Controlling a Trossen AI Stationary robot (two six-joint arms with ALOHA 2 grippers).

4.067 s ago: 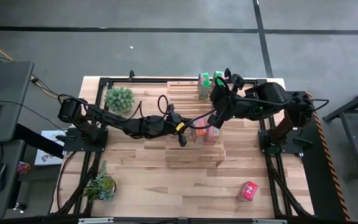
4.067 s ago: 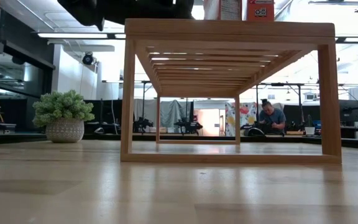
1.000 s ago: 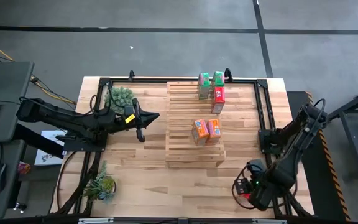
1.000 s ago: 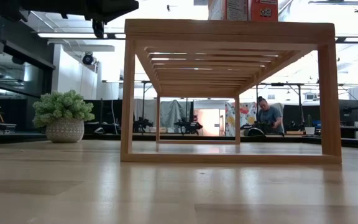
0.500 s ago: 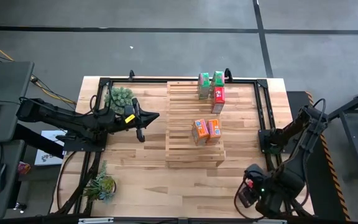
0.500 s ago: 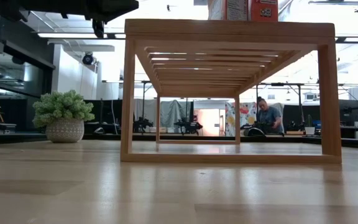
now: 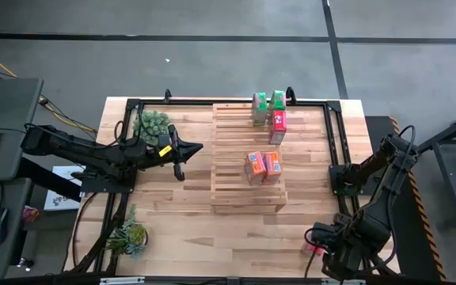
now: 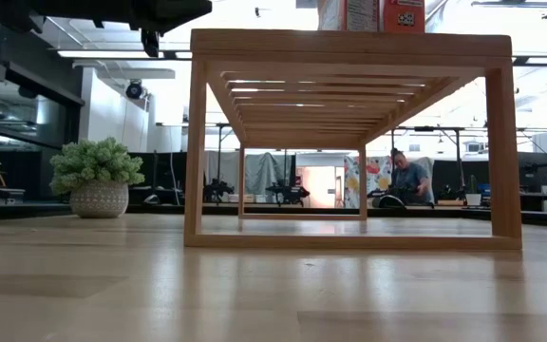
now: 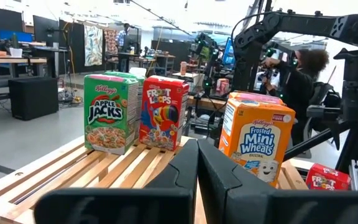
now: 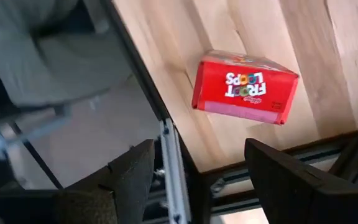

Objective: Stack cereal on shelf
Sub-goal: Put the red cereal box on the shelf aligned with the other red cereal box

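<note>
While right gripper [image 10: 197, 180] fingers spread above red cereal box [image 10: 244, 88] near table edge [image 10: 194, 140], left gripper [image 9: 197, 163] fingers pressed together.

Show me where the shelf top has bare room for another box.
The shelf has bare slats in front of the orange pair, between that pair and the far boxes, and all along its left side. Its far right corner is crowded.

Wooden plank table [image 7: 172, 214] bearing the slatted shelf [image 7: 248, 198], two potted plants [image 7: 151, 124] [image 7: 128, 236], and one red cereal box [image 10: 244, 87] lying near its edge. Five cereal boxes [image 7: 263, 167] stand on the shelf top.
</note>
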